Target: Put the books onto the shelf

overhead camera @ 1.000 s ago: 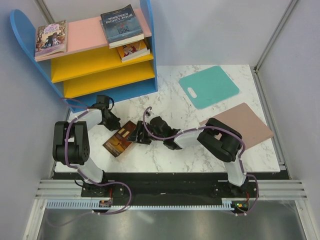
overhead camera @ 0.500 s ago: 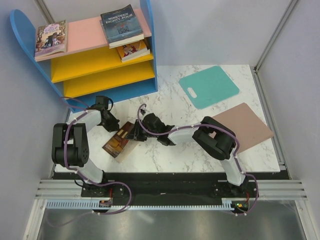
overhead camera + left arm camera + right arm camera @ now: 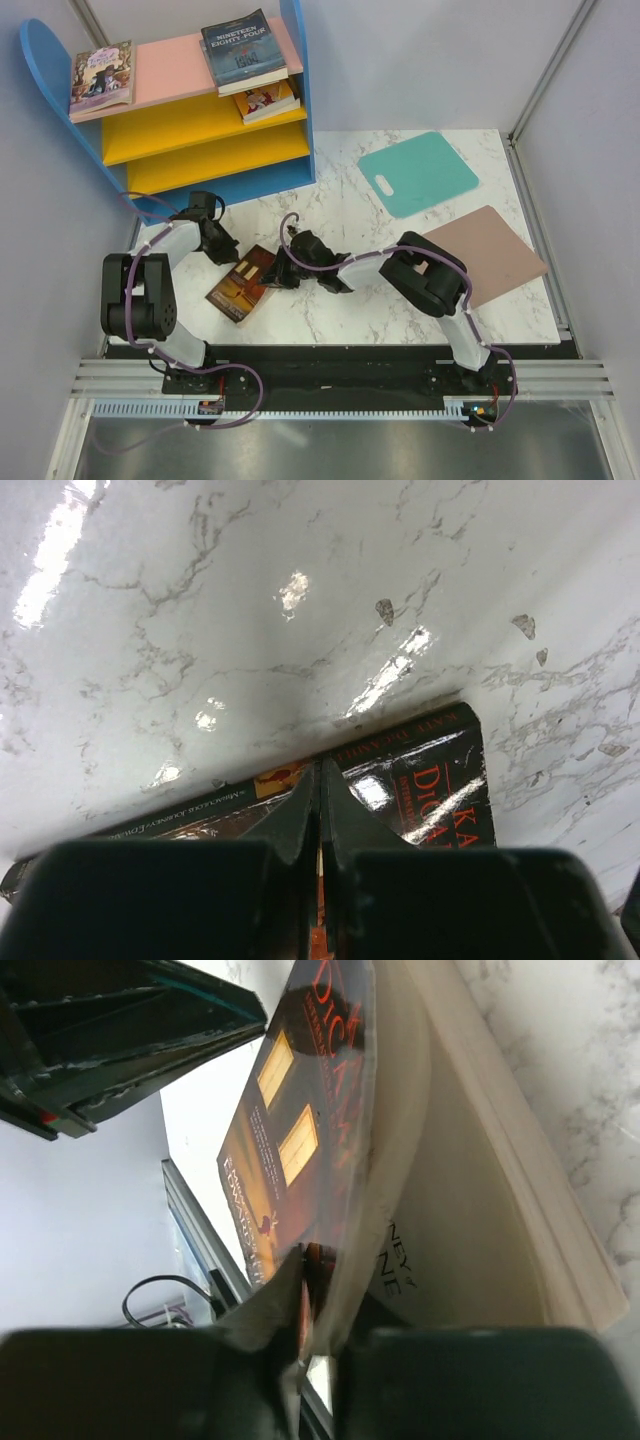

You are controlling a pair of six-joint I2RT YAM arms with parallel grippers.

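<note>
A dark brown-orange book (image 3: 238, 287) lies on the marble table in front of the shelf (image 3: 180, 138). My right gripper (image 3: 272, 277) is shut on its right edge; in the right wrist view the cover and some pages (image 3: 300, 1140) are pinched between the fingers and lifted off the rest of the block. My left gripper (image 3: 224, 251) is shut with nothing in it, its tips (image 3: 320, 780) resting on the book's far edge (image 3: 430, 770). On the shelf's pink top board lie a purple-yellow book (image 3: 101, 78) and a navy book (image 3: 240, 50). Another book (image 3: 268, 100) lies on the yellow board below.
A teal mat with a handle hole (image 3: 418, 173) lies at the back right. A pinkish-brown mat (image 3: 495, 250) lies right of the right arm. The shelf's blue base (image 3: 230, 185) stands just behind the left gripper.
My right gripper has come down onto the book's edge and closed on it. The book has shifted slightly toward the near left. The left gripper has stayed shut at the far edge.
</note>
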